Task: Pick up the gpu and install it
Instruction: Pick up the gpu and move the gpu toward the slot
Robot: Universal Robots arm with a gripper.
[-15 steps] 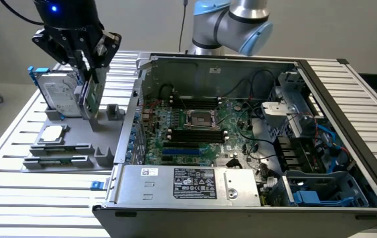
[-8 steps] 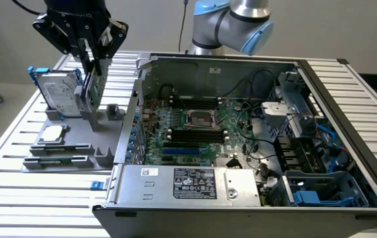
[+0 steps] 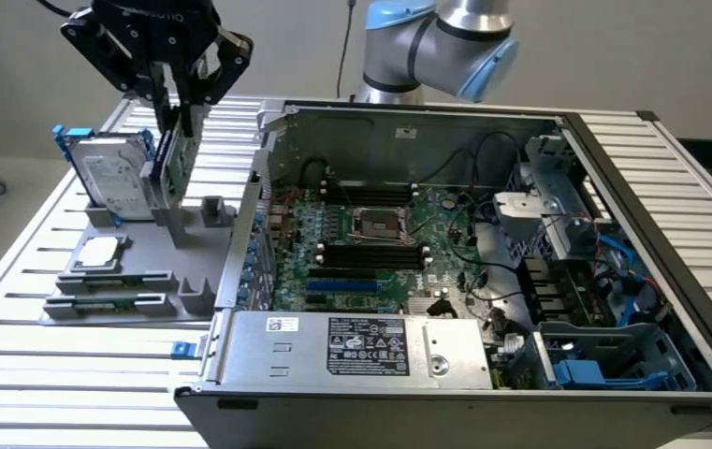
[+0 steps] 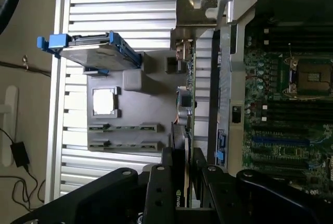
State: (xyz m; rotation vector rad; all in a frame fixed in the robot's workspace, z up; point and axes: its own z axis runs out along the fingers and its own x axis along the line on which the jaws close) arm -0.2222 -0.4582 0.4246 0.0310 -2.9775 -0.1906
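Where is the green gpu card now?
The gpu hangs in the gripper at the exterior view's left, beside the hard drive, over the grey holder.

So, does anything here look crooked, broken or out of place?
Nothing stands out. The hand grips the gpu upright at the grey rack, the hard drive stands straight in its slot, and the computer case lies open.

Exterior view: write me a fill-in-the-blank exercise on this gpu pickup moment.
The pincer grips the gpu, which stands ____.
The hard drive beside it has a ____ frame.
The grey holder below the gpu lies to the exterior view's ____ of the computer case.
Missing: upright; blue; left.
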